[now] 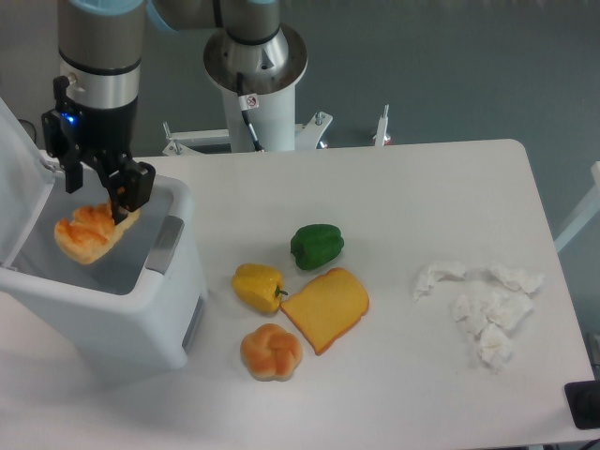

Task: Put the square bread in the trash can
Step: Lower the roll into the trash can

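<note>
over the bin: the gripper (101, 190) hangs above the open mouth of the trash can (112, 305), placed so anything let go falls inside rather than onto the rim
gripper state: the two fingers stand spread apart with nothing pinched between them
under the fingers: an orange twisted pastry (87, 234) sits just below the fingertips, within the bin's opening; whether it touches a finger cannot be told
lid: the white lid (13, 178) leans back to the left, which leaves the opening free
grey panel: the grey panel (166, 244) lies on the rim's right edge, beside the gripper
square bread: the square bread (325, 307) lies flat on the table (422, 187), well apart from the bin and untouched, so the task's own item is not yet in
neighbours: a yellow pepper (257, 286) touches the bread's left corner, a green pepper (317, 246) sits just above it and a round knotted roll (271, 352) just below left; a grasp would likely need to come from the free right side
far right: crumpled tissues (483, 305) lie well apart from the foods
</note>
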Motion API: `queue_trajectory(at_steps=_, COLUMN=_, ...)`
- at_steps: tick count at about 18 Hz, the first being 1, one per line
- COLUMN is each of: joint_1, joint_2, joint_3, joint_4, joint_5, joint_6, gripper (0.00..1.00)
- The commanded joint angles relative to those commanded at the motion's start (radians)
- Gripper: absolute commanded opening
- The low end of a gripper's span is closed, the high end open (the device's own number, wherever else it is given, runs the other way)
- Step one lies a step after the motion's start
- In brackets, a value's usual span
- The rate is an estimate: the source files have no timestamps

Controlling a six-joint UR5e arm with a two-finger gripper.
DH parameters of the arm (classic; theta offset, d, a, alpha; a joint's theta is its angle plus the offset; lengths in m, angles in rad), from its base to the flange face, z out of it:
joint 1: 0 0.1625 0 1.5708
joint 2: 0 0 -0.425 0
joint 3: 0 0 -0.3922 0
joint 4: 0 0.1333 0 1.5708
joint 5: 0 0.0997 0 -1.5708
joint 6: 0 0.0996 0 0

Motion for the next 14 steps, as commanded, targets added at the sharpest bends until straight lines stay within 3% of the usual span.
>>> queue_trajectory(at_steps=14, joint_1=0.029, joint_2=-0.021, joint_3=0.005, joint_4=0.003, joint_5=0.003, joint_6=0.002, gripper=1.0)
